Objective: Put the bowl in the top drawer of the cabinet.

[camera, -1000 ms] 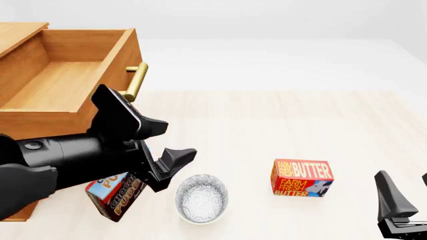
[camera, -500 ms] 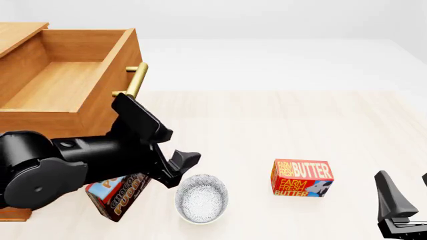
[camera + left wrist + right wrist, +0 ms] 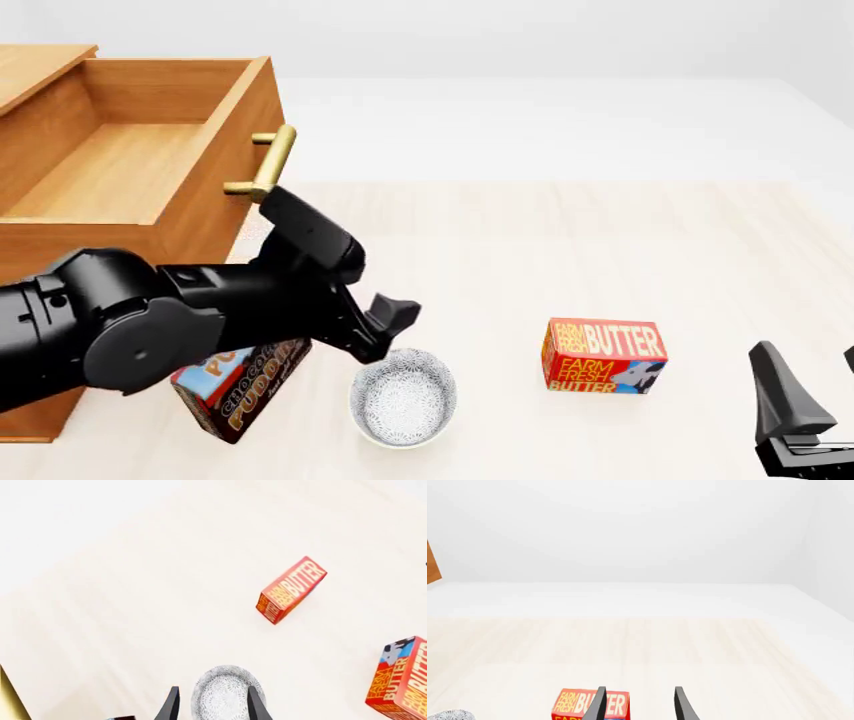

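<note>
- Bowl [image 3: 403, 396] sits upright on the table [image 3: 561, 250] near the front edge, with a chocolate pudding box [image 3: 238, 388] just to its left.
- Left gripper [image 3: 363, 300] hovers at the bowl's far-left rim, fingers spread apart and grasping nothing; in the left wrist view the bowl [image 3: 227, 696] lies between the fingertips [image 3: 171, 706].
- Butter box [image 3: 602, 357] stands to the bowl's right.
- Right gripper [image 3: 638, 703] waits at the table's right front corner, fingers parted, empty.
- Top drawer [image 3: 127, 170] of the cabinet [image 3: 34, 70] stands pulled out, far left.
</note>
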`<state>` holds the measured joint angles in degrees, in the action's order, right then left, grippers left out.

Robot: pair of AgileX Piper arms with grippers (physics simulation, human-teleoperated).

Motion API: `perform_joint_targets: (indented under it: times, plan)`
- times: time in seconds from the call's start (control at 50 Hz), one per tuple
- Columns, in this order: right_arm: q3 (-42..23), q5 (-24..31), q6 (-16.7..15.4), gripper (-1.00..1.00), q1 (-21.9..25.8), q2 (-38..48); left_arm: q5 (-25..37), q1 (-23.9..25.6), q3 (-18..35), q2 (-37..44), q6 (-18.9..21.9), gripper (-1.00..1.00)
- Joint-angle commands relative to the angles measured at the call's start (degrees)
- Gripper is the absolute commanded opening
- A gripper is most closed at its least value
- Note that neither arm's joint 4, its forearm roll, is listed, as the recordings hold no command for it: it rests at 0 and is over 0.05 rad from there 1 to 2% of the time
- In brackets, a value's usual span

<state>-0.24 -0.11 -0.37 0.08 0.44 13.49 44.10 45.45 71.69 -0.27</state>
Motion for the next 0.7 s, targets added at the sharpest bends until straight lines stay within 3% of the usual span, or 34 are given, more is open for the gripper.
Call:
perform_joint_targets:
  times: [0.02, 0.36, 0.54, 0.7]
  plan:
    - [0.0, 0.0, -0.01, 1.0, 0.0, -0.02, 1.44, -1.54, 2.22, 0.8, -1.29, 1.0]
    - [0.0, 0.0, -0.03, 1.0, 0.0, -0.01, -0.04, -2.09, 1.32, 4.05, -2.51, 1.0]
    - [0.0, 0.0, -0.01, 1.0, 0.0, 0.0, -0.97, -0.27, 0.29, 6.33, -5.29, 1.0]
    - [0.0, 0.0, -0.01, 1.0, 0.0, -0.01, -2.4, -1.75, -0.65, 8.28, -4.56, 1.0]
